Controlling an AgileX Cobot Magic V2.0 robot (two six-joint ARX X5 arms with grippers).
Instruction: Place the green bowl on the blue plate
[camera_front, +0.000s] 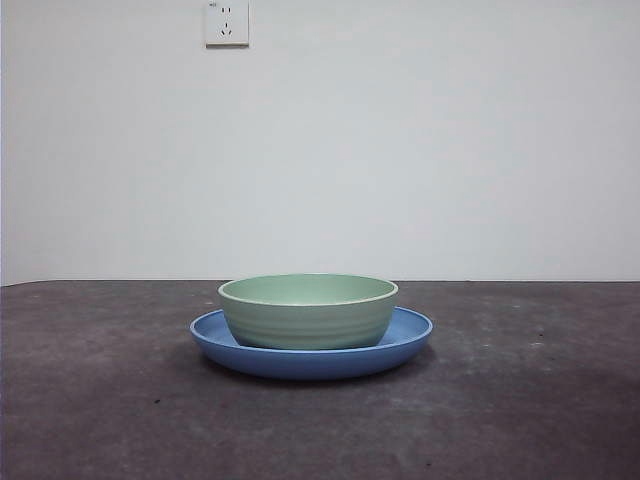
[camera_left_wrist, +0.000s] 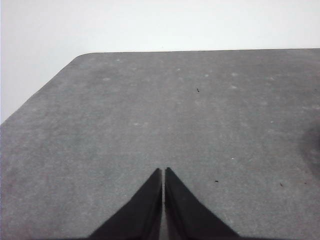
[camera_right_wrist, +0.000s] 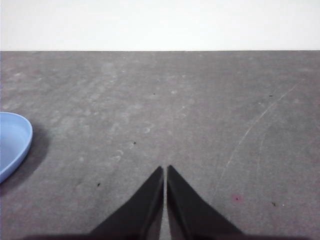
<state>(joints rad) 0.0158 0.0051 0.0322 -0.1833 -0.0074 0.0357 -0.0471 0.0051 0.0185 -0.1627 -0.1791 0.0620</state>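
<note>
The green bowl (camera_front: 307, 310) stands upright inside the blue plate (camera_front: 410, 335) in the middle of the table in the front view. The bowl sits at the plate's centre. An edge of the blue plate (camera_right_wrist: 12, 142) also shows in the right wrist view, off to the side of my right gripper (camera_right_wrist: 165, 170), which is shut and empty above bare table. My left gripper (camera_left_wrist: 163, 171) is shut and empty above bare table, with neither bowl nor plate in its view. Neither arm shows in the front view.
The dark grey table (camera_front: 520, 400) runs back to a white wall with a power socket (camera_front: 227, 22). The left wrist view shows a rounded table corner (camera_left_wrist: 80, 57) and the far edge.
</note>
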